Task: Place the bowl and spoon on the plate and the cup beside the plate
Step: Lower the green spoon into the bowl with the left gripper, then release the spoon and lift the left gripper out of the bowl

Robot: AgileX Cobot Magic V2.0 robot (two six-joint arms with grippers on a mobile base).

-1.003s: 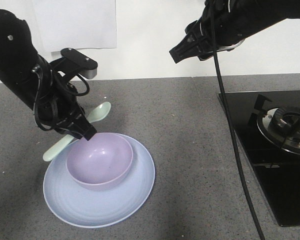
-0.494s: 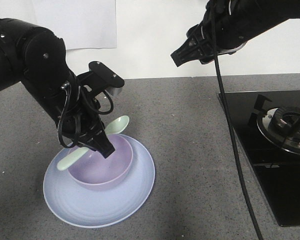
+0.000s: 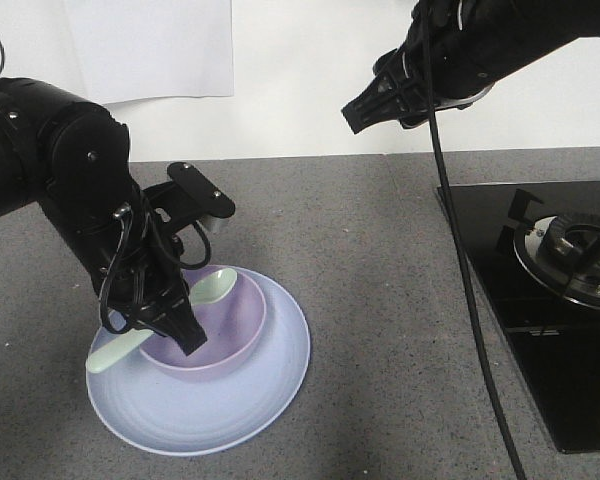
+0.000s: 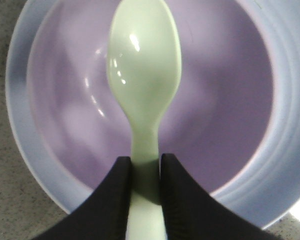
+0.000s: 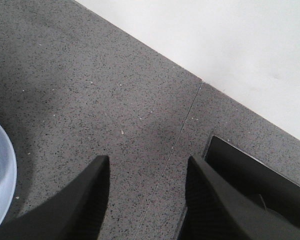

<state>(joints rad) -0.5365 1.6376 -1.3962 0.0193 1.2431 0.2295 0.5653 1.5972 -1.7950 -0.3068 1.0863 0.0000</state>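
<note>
Countertop (image 3: 380, 260) of speckled grey stone fills the front-facing view, with a black cooktop (image 3: 540, 330) at its right side. The plate (image 3: 270, 385) lies on the stone at lower left, and the bowl (image 3: 238, 322) sits upright on it, towards the plate's far part. The left gripper (image 3: 185, 338) reaches down over the bowl's near-left rim, clenched on the spoon (image 3: 212, 287). The spoon's head lies at the bowl's far rim and its handle end sticks out past the gripper over the plate's left edge. Whether the spoon touches the bowl cannot be told from here. The right gripper (image 3: 355, 112) hangs high in front of the white wall, well apart from the plate, and a black cable (image 3: 470, 290) trails down from its arm.

From the left wrist, the two black fingers (image 4: 110, 200) pinch the spoon's (image 4: 142, 75) handle from both sides. The spoon's head, hollow side up, lies over the inside of the bowl (image 4: 225, 100), and the plate (image 4: 290, 150) rings the bowl.

From the right wrist, the right gripper (image 5: 147, 165) is released, its fingers (image 5: 85, 200) spread apart over bare countertop (image 5: 90, 90) with nothing between them. An edge of the plate (image 5: 0, 170) shows at the left border, and a corner of the cooktop (image 5: 255, 175) at lower right.
</note>
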